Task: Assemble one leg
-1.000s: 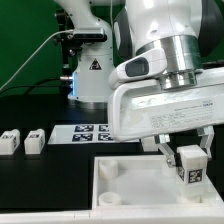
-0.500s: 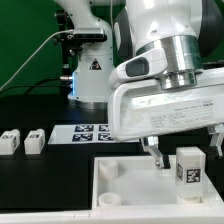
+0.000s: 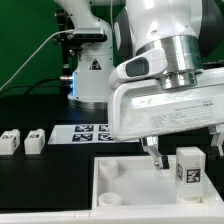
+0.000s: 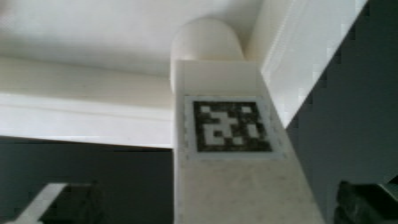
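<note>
The leg (image 3: 187, 167) is a white square peg with a black-and-white tag. It stands upright at the corner of the white tray-like tabletop (image 3: 125, 185) on the exterior view's right. My gripper (image 3: 186, 150) is directly above it and open. Its dark fingers (image 3: 155, 152) straddle the leg with a gap on each side. In the wrist view the leg (image 4: 231, 150) runs up the middle with its tag facing the camera. The gripper (image 4: 214, 205) is open, and the fingertips (image 4: 63, 200) stand clear of the leg on both sides.
Two more white legs (image 3: 10, 141) (image 3: 35, 139) lie on the black table on the exterior view's left. The marker board (image 3: 88, 132) lies behind the tabletop. The robot base (image 3: 88, 75) stands at the back.
The fingers have spread apart and let go of the leg, which now stands on its own at the tabletop's corner. Nothing has moved in the last half second.
</note>
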